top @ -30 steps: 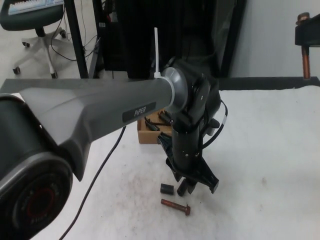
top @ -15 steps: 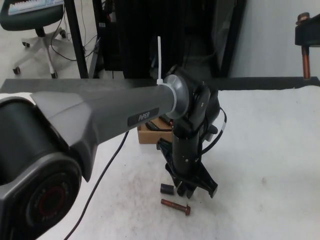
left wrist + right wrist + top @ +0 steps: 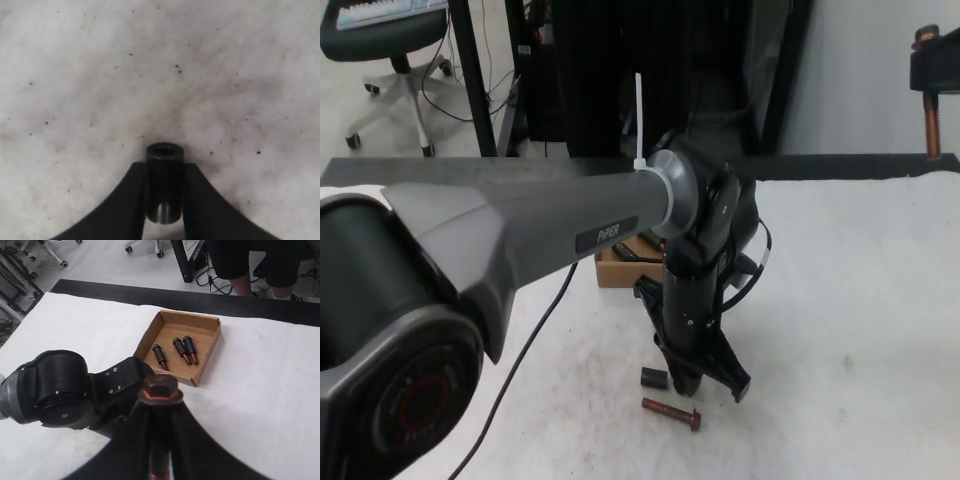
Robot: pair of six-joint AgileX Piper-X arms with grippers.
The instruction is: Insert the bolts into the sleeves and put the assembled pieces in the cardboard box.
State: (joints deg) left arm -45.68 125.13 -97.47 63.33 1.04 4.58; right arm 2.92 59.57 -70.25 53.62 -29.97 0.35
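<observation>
The left gripper point(image 3: 164, 171) has its two fingers closed on one black sleeve point(image 3: 163, 184). In the left wrist view the sleeve stands between the fingers with its open end toward the camera. The high view shows what that view does not: a second sleeve point(image 3: 653, 378) lies free on the bench just beside this gripper, and one loose copper-coloured bolt point(image 3: 672, 412) lies near it, on the side toward the camera. That makes two sleeves, one held and one free.

The right gripper point(image 3: 160, 416) is clamped on a second bolt point(image 3: 160, 390), with its hex head sticking out past the fingertips. That makes two bolts, one lying and one held.

The cardboard box point(image 3: 172, 372) sits on the bench beyond the left arm point(image 3: 65, 390), which hides much of it in the high view. The right wrist view looks into it from above. Three assembled pieces lie inside: one alone point(image 3: 160, 357) and two close together point(image 3: 186, 350).
</observation>
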